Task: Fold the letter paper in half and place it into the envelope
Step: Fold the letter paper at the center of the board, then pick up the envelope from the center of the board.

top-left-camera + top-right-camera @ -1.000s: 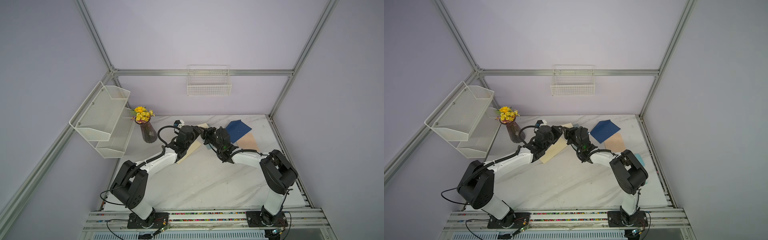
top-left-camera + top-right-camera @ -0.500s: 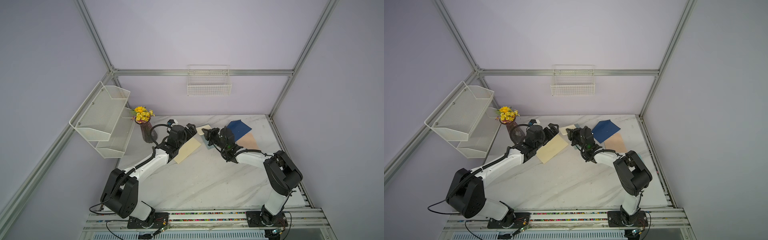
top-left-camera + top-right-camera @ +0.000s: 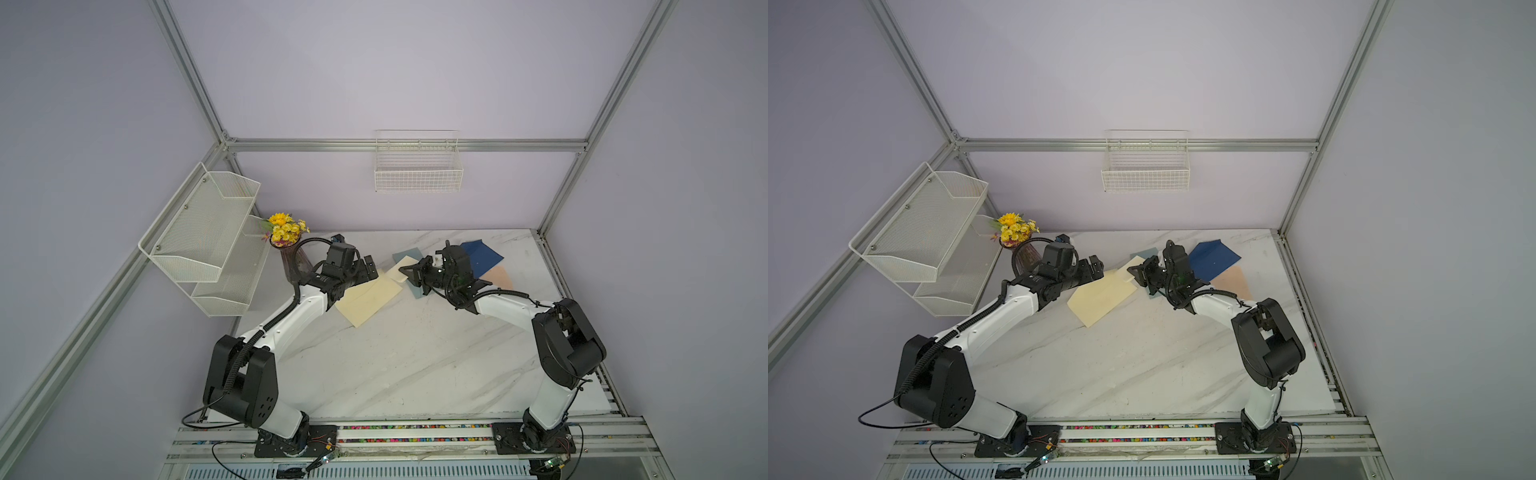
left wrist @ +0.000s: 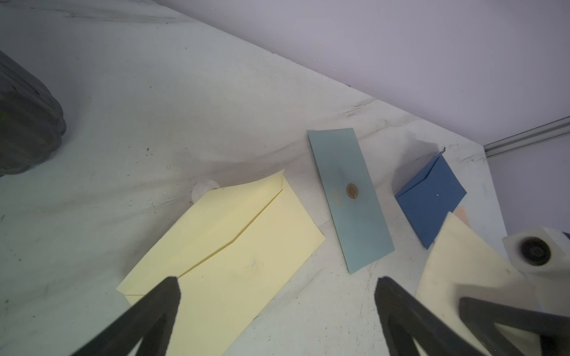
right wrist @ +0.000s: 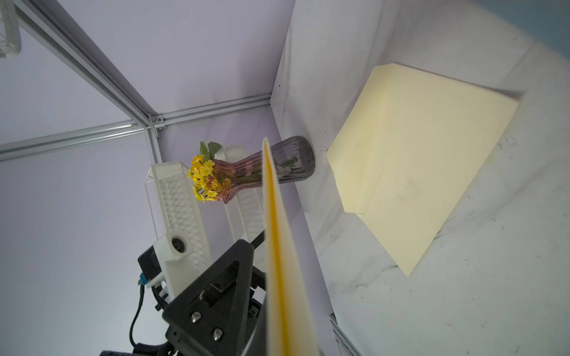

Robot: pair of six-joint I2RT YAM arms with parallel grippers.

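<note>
**Holding a folded letter beside an open pincer**

The right gripper [image 3: 409, 272] is closed on the folded cream letter paper [image 3: 404, 264], which is held clear of the table and is seen edge-on in the right wrist view [image 5: 277, 246]. The left gripper [image 4: 277, 282] is spread wide with nothing between its fingers [image 4: 166, 296]; it is poised over the far edge of the yellow envelope [image 4: 240, 246].

With twelve o'clock taken as the back wall in both top views, the two grippers are found facing each other, the left at nine o'clock of the right. The yellow envelope [image 3: 370, 301] is laid flat on the marble table [image 3: 395, 365], at seven o'clock of the held paper and apart from it. Its flap is seen open, away from the body.

A grey-blue envelope [image 4: 351, 200] is laid just beside the yellow one, partly under the right gripper in a top view. A dark blue envelope [image 3: 482, 255] is found between two and three o'clock of the right gripper, and a peach sheet [image 3: 498, 278] at three o'clock.

A vase [image 3: 291, 262] of yellow flowers [image 3: 284, 228] is stood at nine o'clock of the left gripper. A mesh shelf [image 3: 203, 224] is hung on the side wall and a wire basket [image 3: 417, 174] on the back wall.
</note>
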